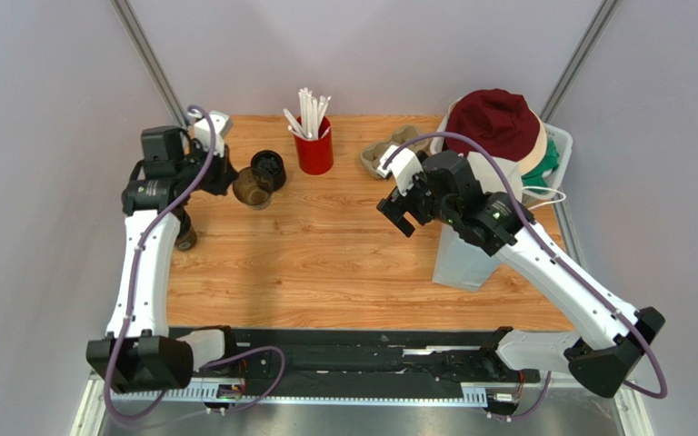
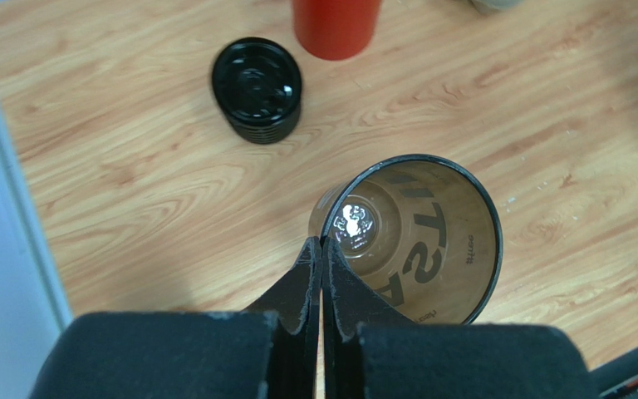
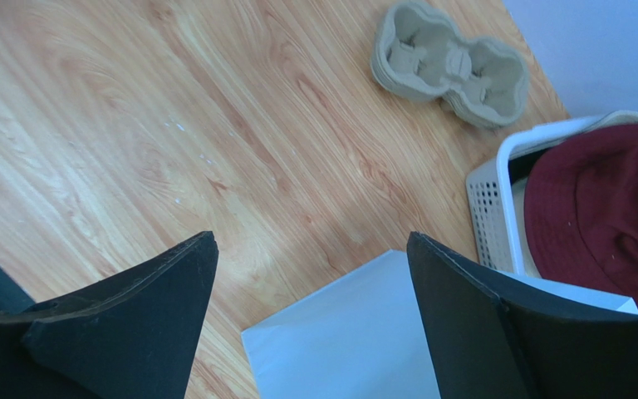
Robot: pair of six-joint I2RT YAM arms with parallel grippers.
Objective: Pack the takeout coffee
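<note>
Clamping the left gripper (image 2: 322, 249) onto the near rim of the takeout coffee (image 2: 414, 241), pinching the plastic wall between both fingers at the far left of the wooden table (image 1: 325, 263). Showing the brown cup upright and open-topped, with no lid on it, near a squat black round piece (image 2: 256, 90) and the red cup of straws (image 1: 314, 145). Hanging the right gripper (image 3: 310, 249) with its jaws spread wide and gripping nothing, over the near edge of the white paper bag (image 3: 355, 332), well apart from the cup. Showing the cardboard drink carrier (image 3: 451, 62) bare at the far edge, beside a white basket (image 3: 488, 199) topped with a maroon hat (image 3: 605, 208). Appearing to be working the pick-up step, with the packing itself not yet done. Calling next, most likely, for raising the cup level and carrying it across toward the carrier or bag on the right. Risking, with only a rim pinch, a crushed wall or a swinging cup. Not revealing any gap or contact between cup base and table.
</note>
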